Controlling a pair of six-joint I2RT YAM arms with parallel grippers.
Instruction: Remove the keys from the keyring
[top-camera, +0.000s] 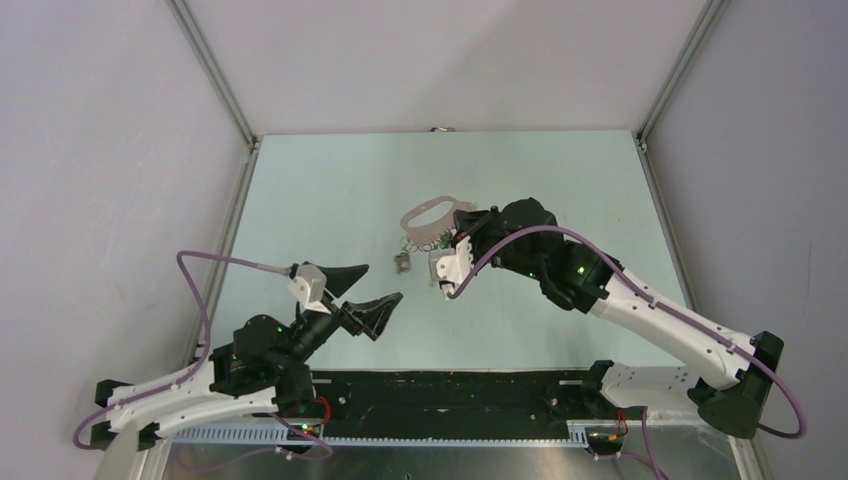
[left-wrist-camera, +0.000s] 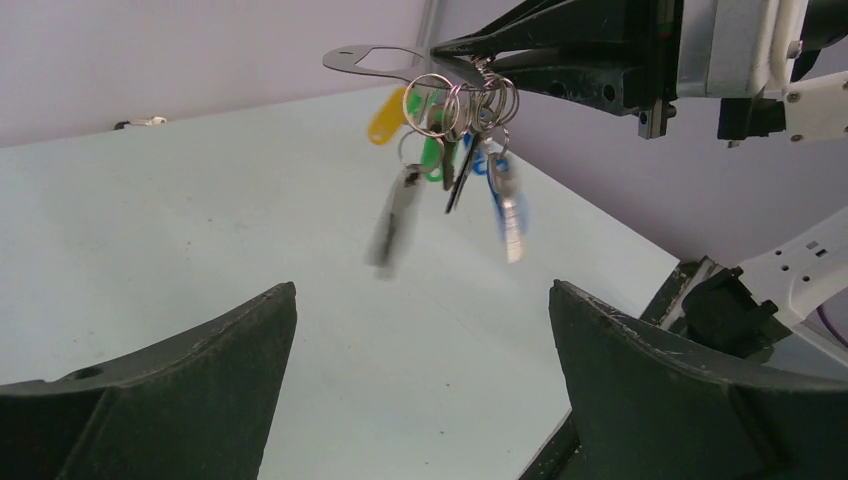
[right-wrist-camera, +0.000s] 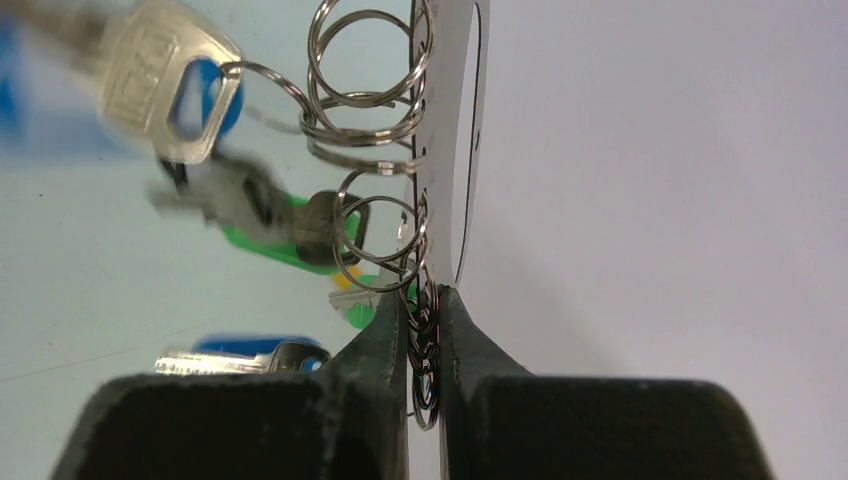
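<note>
My right gripper (top-camera: 458, 224) is shut on the edge of the grey-beige keyring (top-camera: 432, 214) and holds it in the air above the table's middle. In the right wrist view the fingers (right-wrist-camera: 385, 335) pinch the keyring (right-wrist-camera: 458, 140), seen edge-on, along with some small split rings (right-wrist-camera: 362, 70). The keys (top-camera: 403, 262) hang below it. They show blurred in the left wrist view (left-wrist-camera: 452, 165), with green, blue and yellow heads, under the keyring (left-wrist-camera: 372, 60). My left gripper (top-camera: 372, 287) is open and empty, low and to the left of the keys, apart from them.
The pale green table (top-camera: 330, 190) has grey walls on three sides. A small metal object (top-camera: 440, 129) lies at the far edge; it also shows in the left wrist view (left-wrist-camera: 140, 122). A black rail (top-camera: 450, 390) runs along the near edge.
</note>
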